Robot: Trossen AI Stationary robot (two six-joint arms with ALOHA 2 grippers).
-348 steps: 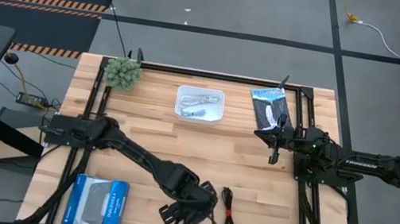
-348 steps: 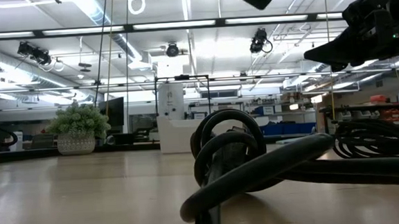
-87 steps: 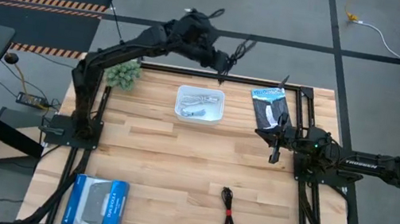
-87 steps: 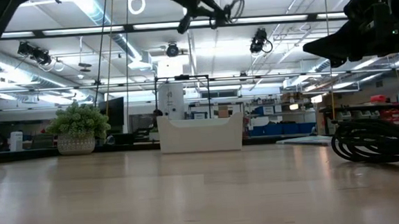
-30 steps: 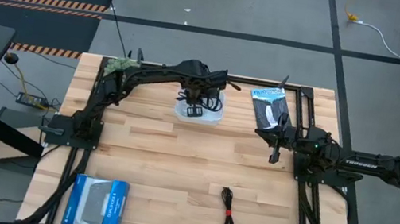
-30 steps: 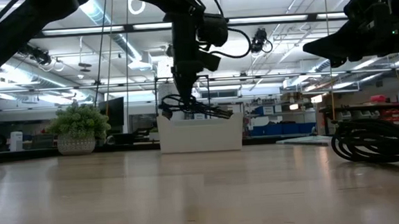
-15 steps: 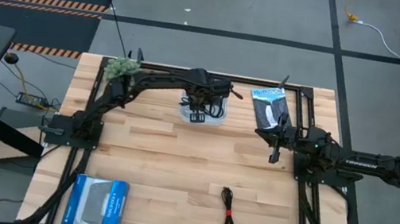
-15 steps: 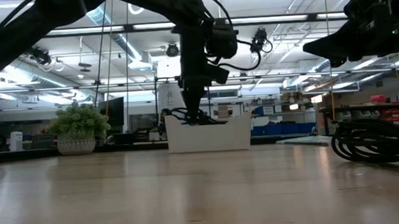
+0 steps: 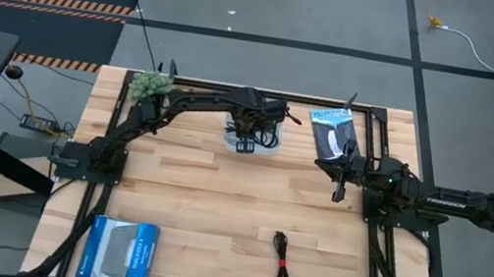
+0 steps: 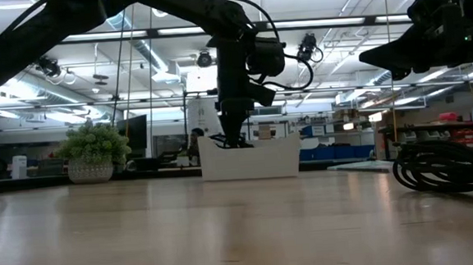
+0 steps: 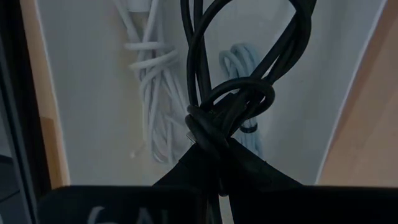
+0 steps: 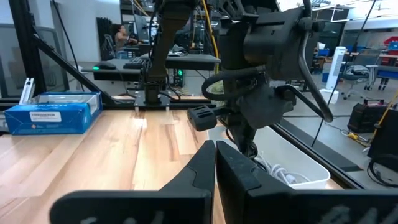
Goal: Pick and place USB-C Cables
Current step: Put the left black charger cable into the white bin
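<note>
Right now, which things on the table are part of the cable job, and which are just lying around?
Part of the job:
- black cable, held by the left gripper over the white bin
- white cable and pale grey cable, in the bin
- black cable with red band, on the table

Just lying about:
- blue box
- black-and-white packet
- small plant

a blue box (image 9: 119, 251) lies at the near left corner; a small plant (image 9: 150, 87) stands far left.

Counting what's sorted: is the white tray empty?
No. The white tray holds a white cable and a pale grey cable.
</note>
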